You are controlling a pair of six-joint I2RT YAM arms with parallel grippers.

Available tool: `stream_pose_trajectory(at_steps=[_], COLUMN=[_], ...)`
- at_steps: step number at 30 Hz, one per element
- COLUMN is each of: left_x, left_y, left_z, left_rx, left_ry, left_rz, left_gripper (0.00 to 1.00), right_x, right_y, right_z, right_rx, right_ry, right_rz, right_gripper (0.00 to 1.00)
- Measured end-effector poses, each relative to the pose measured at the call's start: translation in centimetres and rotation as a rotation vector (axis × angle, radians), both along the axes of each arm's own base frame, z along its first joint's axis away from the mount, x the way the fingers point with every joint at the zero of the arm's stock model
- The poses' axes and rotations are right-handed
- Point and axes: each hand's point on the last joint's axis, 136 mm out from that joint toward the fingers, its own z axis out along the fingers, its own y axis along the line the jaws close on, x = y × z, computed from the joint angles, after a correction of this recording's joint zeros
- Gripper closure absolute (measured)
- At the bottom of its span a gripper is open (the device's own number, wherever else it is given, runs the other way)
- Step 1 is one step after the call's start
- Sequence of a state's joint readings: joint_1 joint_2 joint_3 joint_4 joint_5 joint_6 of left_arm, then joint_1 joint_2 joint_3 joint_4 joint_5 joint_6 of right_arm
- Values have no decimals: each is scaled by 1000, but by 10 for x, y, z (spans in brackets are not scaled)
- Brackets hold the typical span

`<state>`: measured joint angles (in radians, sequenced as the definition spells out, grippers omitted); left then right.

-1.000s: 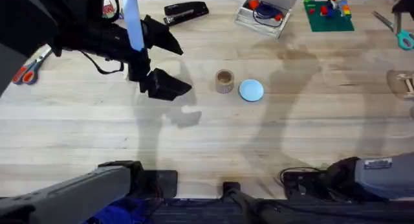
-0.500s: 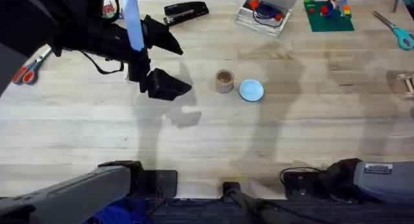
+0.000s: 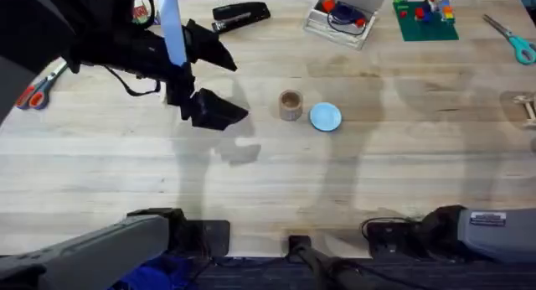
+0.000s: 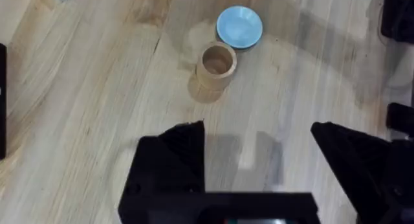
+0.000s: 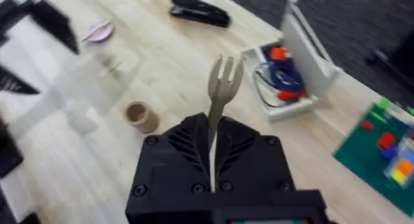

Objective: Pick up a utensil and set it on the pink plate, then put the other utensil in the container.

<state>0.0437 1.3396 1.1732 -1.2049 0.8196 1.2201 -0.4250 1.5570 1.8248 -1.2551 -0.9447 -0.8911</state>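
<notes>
Right gripper (image 5: pixel 213 179) pinches fork (image 5: pixel 222 88) — aloft.

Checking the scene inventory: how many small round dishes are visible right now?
2. A light-blue round dish sits right beside the tan wooden cup; a pale-pink round dish lies farther off near the black stapler. Others may be hidden.

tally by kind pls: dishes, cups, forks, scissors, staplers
Dishes: 2, blue dish and pink dish
Cups: 1, tan cup
Forks: 1, fork in right gripper
Scissors: 2, orange scissors and teal scissors
Staplers: 1, black stapler
Total: 7
</notes>
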Motion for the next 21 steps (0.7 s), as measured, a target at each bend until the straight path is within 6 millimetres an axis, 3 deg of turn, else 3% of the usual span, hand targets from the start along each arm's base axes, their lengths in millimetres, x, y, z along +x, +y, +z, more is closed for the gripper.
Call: stream_pose_trajectory(at_steps=[7, 21], left_x=[0, 0], left_y=[0, 0], left_z=[0, 0], left_rx=[0, 0], left_ry=[0, 0], left_rz=[0, 0], left_gripper=[6, 6], right_x=[-12, -33], right_y=[34, 63], right_z=[-2, 6], right_rx=[-25, 68], right_ry=[-34, -103], right_rz=[157, 335], right_gripper=[973, 971])
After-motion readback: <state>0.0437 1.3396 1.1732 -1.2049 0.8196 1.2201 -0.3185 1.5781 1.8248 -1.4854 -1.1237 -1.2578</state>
